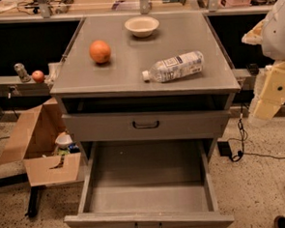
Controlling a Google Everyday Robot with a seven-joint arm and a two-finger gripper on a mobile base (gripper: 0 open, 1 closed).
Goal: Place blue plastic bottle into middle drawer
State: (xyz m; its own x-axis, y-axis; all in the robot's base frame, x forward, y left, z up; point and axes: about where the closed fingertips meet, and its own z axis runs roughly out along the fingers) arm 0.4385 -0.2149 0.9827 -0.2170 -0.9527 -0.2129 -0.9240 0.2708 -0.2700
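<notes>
Gripper (273,94) at right edge, opening indiscernible; blue plastic bottle (174,67) sideways on worktop (112,80); middle drawer (110,222) pulled out.

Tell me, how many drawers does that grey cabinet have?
2. One flat-fronted drawer sits shut under the top; the middle drawer below it is pulled open. The dark slot above may hide another. The gripper hangs at the right edge, beside the cabinet.

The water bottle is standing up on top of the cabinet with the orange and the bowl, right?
No. The camera view shows the blue plastic bottle lying on its side, not standing up. It is on top of the cabinet with the orange and the bowl. The gripper is off to the cabinet's right.
</notes>
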